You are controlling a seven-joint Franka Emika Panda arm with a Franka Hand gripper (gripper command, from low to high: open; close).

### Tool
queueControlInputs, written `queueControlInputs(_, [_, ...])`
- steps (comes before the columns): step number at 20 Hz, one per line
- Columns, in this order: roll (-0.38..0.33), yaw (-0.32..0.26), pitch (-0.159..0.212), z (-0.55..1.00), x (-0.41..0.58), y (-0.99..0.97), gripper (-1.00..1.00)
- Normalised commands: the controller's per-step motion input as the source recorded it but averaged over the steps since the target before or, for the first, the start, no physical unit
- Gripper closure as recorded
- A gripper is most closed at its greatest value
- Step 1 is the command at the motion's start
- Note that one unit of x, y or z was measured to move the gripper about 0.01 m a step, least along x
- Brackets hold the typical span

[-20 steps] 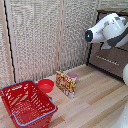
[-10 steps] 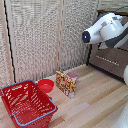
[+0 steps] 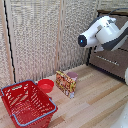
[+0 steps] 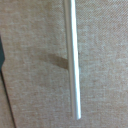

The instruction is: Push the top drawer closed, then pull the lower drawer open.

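Arm at right of exterior view, near top drawer's handle (image 4: 73,57); next: push shut; end effector state unclear.

White arm (image 3: 102,34) raised, reaching toward exterior view's right, hand hidden.

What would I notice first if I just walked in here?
Probably the bright red basket on the wooden floor at the exterior view's left, with a red bowl and a colourful box just beyond it. Next, the big white robot arm reaching toward the dark cabinet at the right.
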Motion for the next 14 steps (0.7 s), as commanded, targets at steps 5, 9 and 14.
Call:
queueControlInputs(5, [0.148, 0.009, 0.001, -0.18, 0.122, 0.06, -1.0])
queueControlInputs(9, [0.134, -0.004, 0.039, -0.42, 0.1, 0.0, -1.0])
queueControlInputs(14, [0.142, -0.076, 0.076, -0.45, 0.07, -0.09, -1.0])
